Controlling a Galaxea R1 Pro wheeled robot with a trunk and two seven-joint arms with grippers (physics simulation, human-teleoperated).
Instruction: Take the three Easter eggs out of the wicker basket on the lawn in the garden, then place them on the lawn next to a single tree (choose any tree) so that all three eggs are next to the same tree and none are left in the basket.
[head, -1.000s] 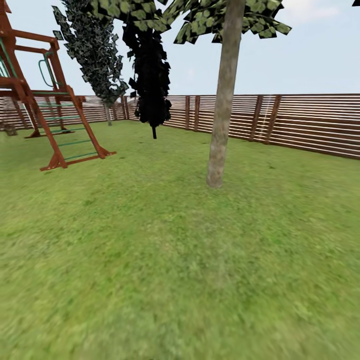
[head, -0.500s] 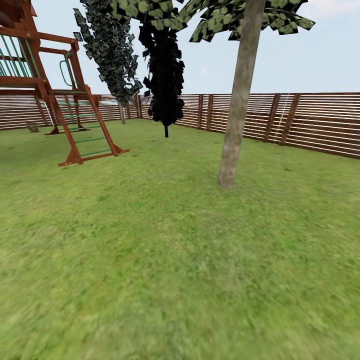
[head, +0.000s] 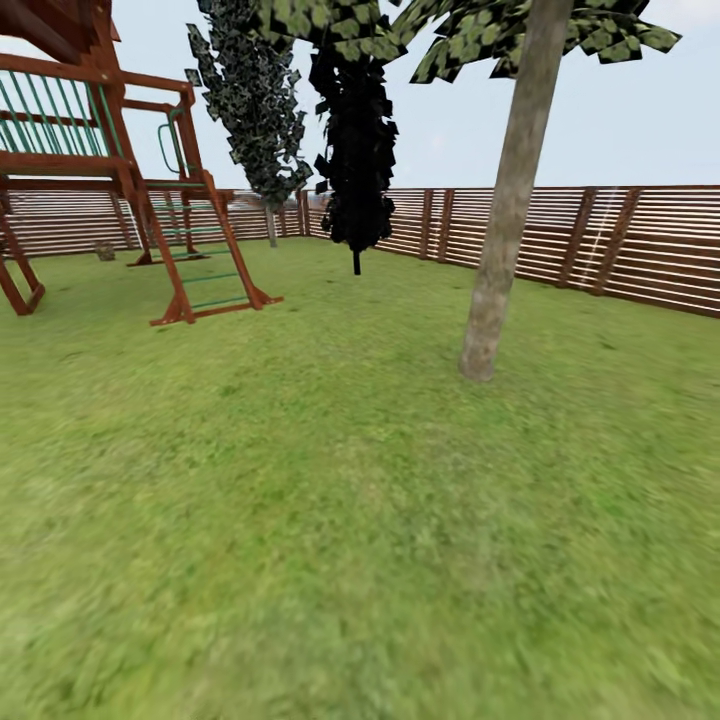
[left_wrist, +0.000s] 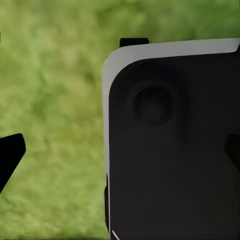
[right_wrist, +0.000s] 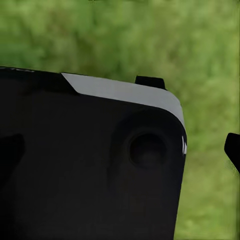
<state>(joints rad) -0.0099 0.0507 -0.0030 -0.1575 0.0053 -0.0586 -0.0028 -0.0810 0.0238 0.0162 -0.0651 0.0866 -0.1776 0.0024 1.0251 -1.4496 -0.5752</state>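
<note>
The lawn (head: 330, 520) spreads out ahead in the head view. A tree (head: 500, 250) with a pale grey-beige trunk stands at the right of middle, its flecked foliage at the top edge. Far off at the left, near the fence, sits a small brownish object (head: 105, 250), too small to identify. The Easter eggs are out of view. In the left wrist view my left gripper (left_wrist: 120, 155) is open, its dark fingertips (left_wrist: 11, 152) wide apart over grass with nothing between them. My right gripper (right_wrist: 122, 150) also stands open and holds nothing.
A red-brown wooden play frame (head: 150, 190) with a green-runged ladder stands at the left. An all-black tree (head: 355, 150) and a second flecked tree (head: 255, 100) rise near the slatted fence (head: 640, 245). A dark panel of my own body (left_wrist: 175, 145) shows under both wrists.
The whole head picture has shifted to the right, so the camera has turned left. More of the play frame has come into view. Nothing in the garden moved.
</note>
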